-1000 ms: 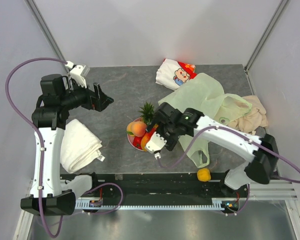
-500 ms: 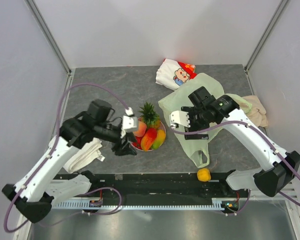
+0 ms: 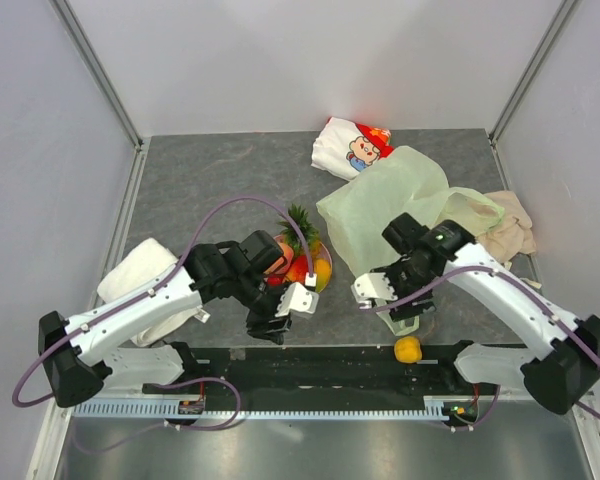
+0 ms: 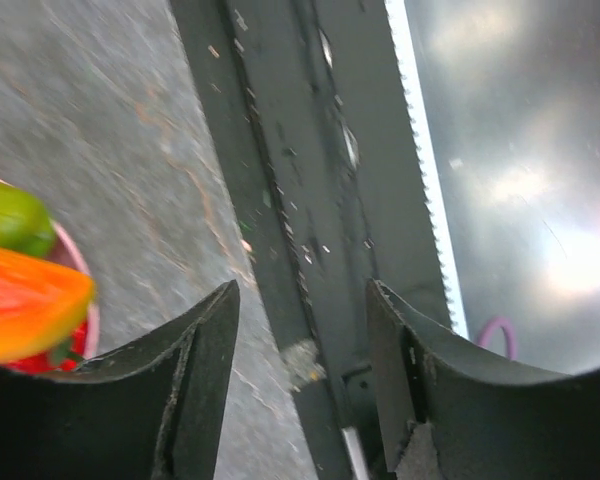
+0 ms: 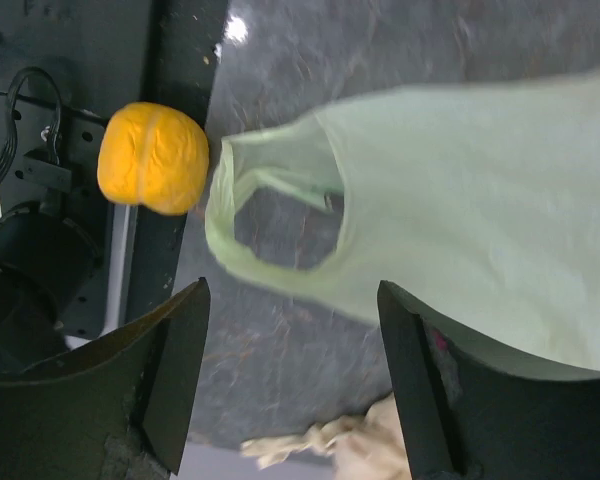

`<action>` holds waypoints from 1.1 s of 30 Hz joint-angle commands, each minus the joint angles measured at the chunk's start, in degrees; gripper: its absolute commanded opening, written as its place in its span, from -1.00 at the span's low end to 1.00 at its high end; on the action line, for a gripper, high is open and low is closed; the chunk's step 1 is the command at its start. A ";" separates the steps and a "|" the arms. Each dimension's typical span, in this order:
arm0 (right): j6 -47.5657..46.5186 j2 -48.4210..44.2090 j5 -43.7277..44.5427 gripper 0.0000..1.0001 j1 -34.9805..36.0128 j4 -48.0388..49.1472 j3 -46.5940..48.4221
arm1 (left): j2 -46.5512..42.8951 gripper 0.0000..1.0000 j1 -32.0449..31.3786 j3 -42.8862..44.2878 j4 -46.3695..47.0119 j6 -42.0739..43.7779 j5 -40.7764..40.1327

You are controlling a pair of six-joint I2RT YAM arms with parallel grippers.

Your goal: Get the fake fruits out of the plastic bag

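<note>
Left gripper (image 4: 300,390): fingers apart, empty; you see glossy plastic fruits (image 4: 30,310) off to one side.
Right gripper (image 5: 290,390): fingers apart, empty; handle loop of the thin pale-green plastic bag (image 5: 480,200) lies beyond the tips, untouched.

Plastic bag (image 3: 380,205) is showing pale translucent green. Loose fruit (image 5: 152,158) is reading yellow-orange. Pineapple (image 3: 297,222) crown is showing green. Pouch (image 3: 352,148) is showing white with a red cartoon print. Table (image 3: 220,180) is appearing mottled dark grey. Cloth (image 3: 508,225) is reading beige.
</note>
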 commanded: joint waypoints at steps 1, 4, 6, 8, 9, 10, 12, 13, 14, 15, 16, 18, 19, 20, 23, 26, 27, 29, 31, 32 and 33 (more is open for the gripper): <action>-8.92 3.05 -5.86 0.47 5.06 -5.83 -3.70 | 1.67 0.23 -0.23 4.54 7.32 -5.60 -0.52; -14.10 -1.42 -5.60 0.49 9.89 -5.83 -9.86 | 2.73 0.25 -0.23 4.02 7.67 -7.03 -1.05; -19.18 -5.71 -5.25 0.58 12.53 -5.83 -13.73 | 2.56 0.25 -0.14 2.97 8.11 -7.90 -2.28; -22.71 -8.10 -5.42 0.61 13.59 -5.83 -16.02 | 2.73 0.25 -0.14 2.61 8.11 -9.04 -2.81; -24.91 -8.12 -5.68 0.63 13.94 -5.83 -16.38 | 2.91 0.26 -0.14 2.70 8.11 -9.22 -2.81; -25.62 -7.86 -6.56 0.63 14.30 -5.92 -16.38 | 3.00 0.26 -0.06 2.79 8.11 -9.40 -2.98; -27.29 -5.31 -7.18 0.61 14.39 -5.83 -16.03 | 3.35 0.27 0.47 3.14 8.02 -9.49 -3.51; -27.82 -4.35 -7.27 0.59 14.47 -5.92 -15.94 | 3.52 0.27 0.65 3.40 8.11 -9.49 -3.69; -28.44 -2.51 -7.44 0.56 14.47 -5.83 -15.85 | 3.70 0.27 1.08 3.49 8.11 -9.40 -3.86; -29.75 -1.88 -7.53 0.54 14.47 -5.83 -15.85 | 3.70 0.27 1.17 3.49 8.11 -9.40 -4.04; -30.63 -1.35 -7.71 0.54 14.56 -5.83 -15.94 | 3.70 0.27 1.26 3.40 8.11 -9.23 -4.13; -32.13 -0.65 -7.97 0.53 14.91 -5.83 -16.73 | 3.53 0.28 1.35 2.79 8.11 -9.14 -4.04; -33.00 -0.56 -7.97 0.53 15.44 -5.83 -16.99 | 3.53 0.28 1.52 2.44 8.11 -9.14 -4.21; -33.45 -0.56 -7.80 0.53 15.79 -5.74 -17.78 | 3.44 0.28 1.79 2.35 8.11 -9.14 -4.74; -35.91 -0.47 -7.10 0.54 16.50 -5.74 -19.10 | 3.00 0.29 2.93 2.26 8.11 -9.22 -5.44; -37.05 2.16 -7.01 0.54 17.02 -5.74 -18.84 | 2.73 0.29 4.42 2.52 8.11 -9.31 -5.53; -37.06 3.12 -6.74 0.54 17.28 -5.83 -18.58 | 2.73 0.30 4.77 2.79 8.11 -9.49 -5.53; -36.44 6.64 -6.13 0.53 17.81 -5.83 -17.70 | 2.65 0.30 5.57 3.23 8.11 -9.84 -5.36; -36.00 10.14 -5.25 0.47 17.90 -5.83 -16.56 | 2.03 0.30 6.09 3.32 7.93 -9.75 -5.36; -35.91 11.21 -4.99 0.46 17.99 -5.74 -16.30 | 1.77 0.30 6.18 3.05 7.85 -9.66 -5.27; -35.83 12.09 -4.64 0.45 17.99 -5.74 -16.12 | 1.25 0.30 6.18 2.79 7.67 -9.49 -5.27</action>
